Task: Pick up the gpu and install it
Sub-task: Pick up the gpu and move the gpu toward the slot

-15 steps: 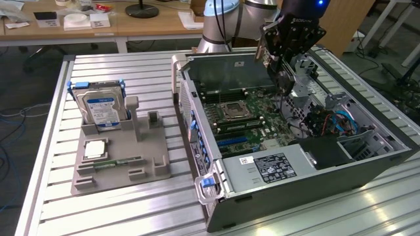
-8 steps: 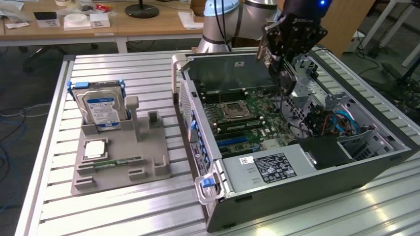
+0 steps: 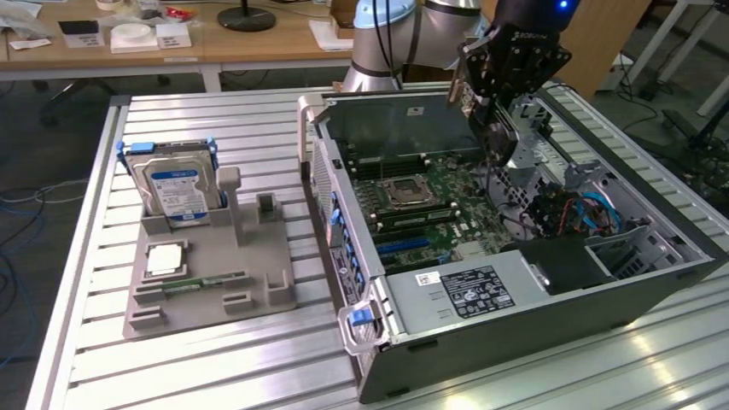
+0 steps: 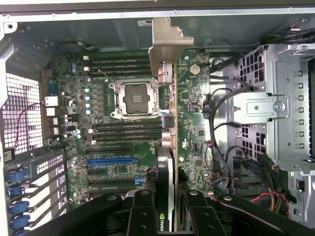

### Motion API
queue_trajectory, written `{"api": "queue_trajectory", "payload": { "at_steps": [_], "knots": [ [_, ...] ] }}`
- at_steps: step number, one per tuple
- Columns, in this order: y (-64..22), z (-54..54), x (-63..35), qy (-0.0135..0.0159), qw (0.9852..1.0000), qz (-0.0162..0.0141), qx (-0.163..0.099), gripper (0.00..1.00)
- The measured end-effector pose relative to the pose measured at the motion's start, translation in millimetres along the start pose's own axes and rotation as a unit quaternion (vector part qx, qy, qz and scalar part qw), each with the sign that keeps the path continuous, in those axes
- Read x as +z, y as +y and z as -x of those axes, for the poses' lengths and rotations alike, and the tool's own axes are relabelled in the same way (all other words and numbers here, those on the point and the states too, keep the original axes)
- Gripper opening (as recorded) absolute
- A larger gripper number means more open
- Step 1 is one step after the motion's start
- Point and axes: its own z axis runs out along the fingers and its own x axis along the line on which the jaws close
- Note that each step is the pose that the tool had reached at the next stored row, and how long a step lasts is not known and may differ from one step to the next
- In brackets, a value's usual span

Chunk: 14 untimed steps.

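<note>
Black two-finger gripper (image 4: 170, 219), on the arm (image 3: 381, 51) reaching down at the exterior view's upper right, pinches the thin dark gpu card with metal bracket (image 4: 166, 147), apparently edge-down above the green motherboard (image 4: 123, 147) in the open grey computer case (image 3: 535, 325).

I see a ribbed metal table (image 3: 205, 120). On it sit a grey holder (image 3: 217, 256), toward the exterior view's left, and an open PC case (image 3: 535, 320) just beside.

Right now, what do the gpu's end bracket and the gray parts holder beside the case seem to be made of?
The end bracket of the gpu: bare metal by its look, dull silver sheet with a folded tab. The parts holder: matte gray, probably plastic; blocky slots, no shine.
</note>
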Motion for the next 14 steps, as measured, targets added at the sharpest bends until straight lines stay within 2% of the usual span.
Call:
{"api": "queue_trajectory", "payload": {
  "at_steps": [14],
  "knots": [
    [0.5,6.3,0.1,0.0000,1.0000,0.0000,0.000,0.27]
  ]
}}
